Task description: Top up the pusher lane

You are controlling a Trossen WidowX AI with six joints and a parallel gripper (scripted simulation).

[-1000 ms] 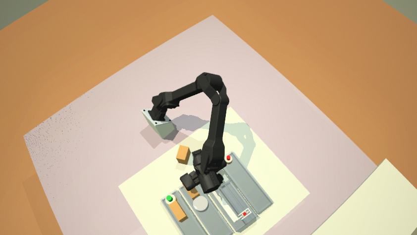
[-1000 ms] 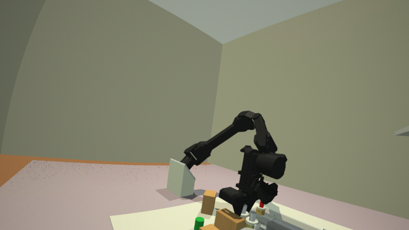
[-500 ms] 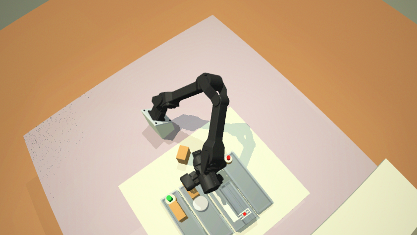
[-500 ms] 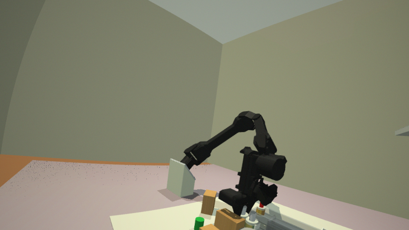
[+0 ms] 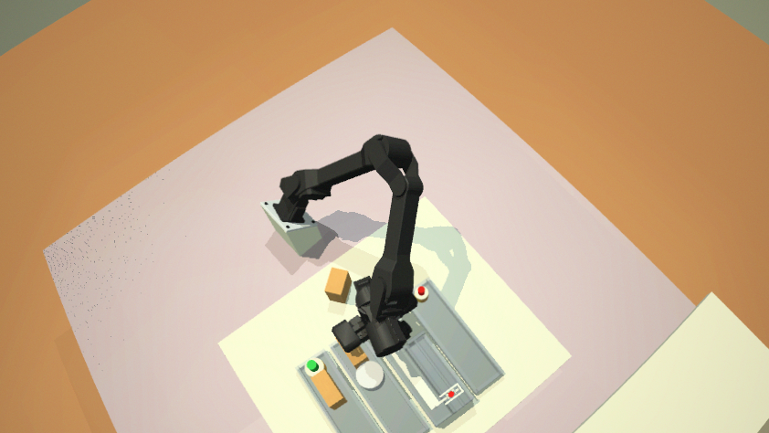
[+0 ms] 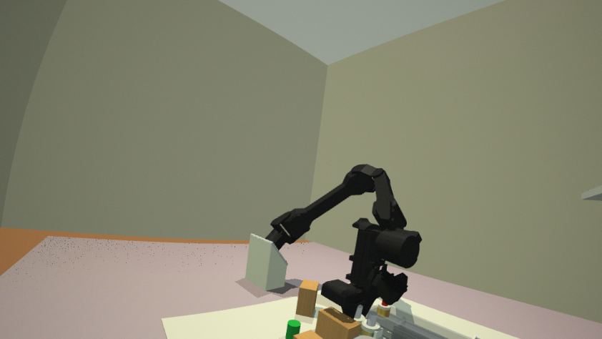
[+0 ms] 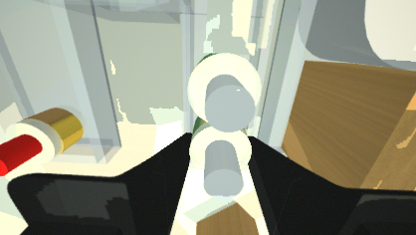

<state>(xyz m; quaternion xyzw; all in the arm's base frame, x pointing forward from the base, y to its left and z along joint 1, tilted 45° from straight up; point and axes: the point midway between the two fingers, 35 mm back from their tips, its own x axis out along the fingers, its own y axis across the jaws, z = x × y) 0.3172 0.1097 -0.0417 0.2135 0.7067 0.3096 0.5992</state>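
My gripper (image 7: 219, 139) is shut on a pale-lidded jar (image 7: 196, 149) (image 6: 359, 312) with a grey knob. The held jar looks upright at the front end of the sprung lane (image 5: 474, 401). A matching jar (image 7: 224, 65) (image 6: 370, 323) stands in the lane directly behind it, between the lane's clear walls. In the wrist view the two jars sit very close in a row; whether they touch, and whether the held jar's base is on the lane floor, I cannot tell. The arm hides both jars in the top view. The pusher plate and front stop are not clearly visible.
A red-capped jar (image 5: 421, 292) (image 7: 70, 128) stands in the lane on one side. On the other side are a wooden block (image 5: 357, 356) (image 7: 343, 119), a white round object (image 5: 369, 374) and a green-capped jar (image 5: 312, 365). Another wooden block (image 5: 338, 285) (image 6: 307, 300) stands before the lanes.
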